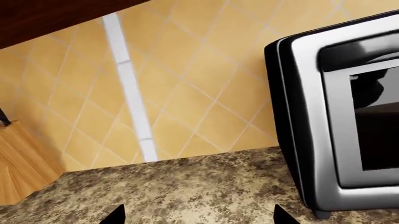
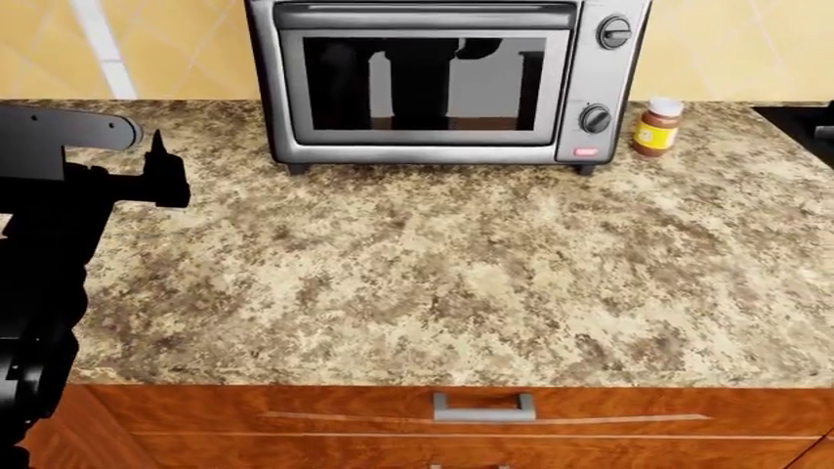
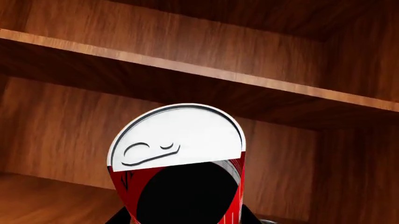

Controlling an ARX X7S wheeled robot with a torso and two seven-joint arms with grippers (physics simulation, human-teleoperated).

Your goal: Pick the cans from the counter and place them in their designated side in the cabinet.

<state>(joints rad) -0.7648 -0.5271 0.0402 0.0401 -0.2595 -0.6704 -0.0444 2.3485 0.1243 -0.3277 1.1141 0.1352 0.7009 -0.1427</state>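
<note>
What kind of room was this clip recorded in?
A simulated home kitchen, most likely: a toaster oven stands on a granite counter against a tiled wall, with wooden drawers below and a red can inside a wooden cabinet.

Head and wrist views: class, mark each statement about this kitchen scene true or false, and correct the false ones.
1. A toaster oven stands on the counter. True.
2. The jar lies on its side. False: it stands upright beside the oven.
3. The right gripper holds a red can inside the cabinet. True.
4. The left gripper holds a can. False: nothing lies between its fingers.
5. The oven door is open. False: it is closed.
</note>
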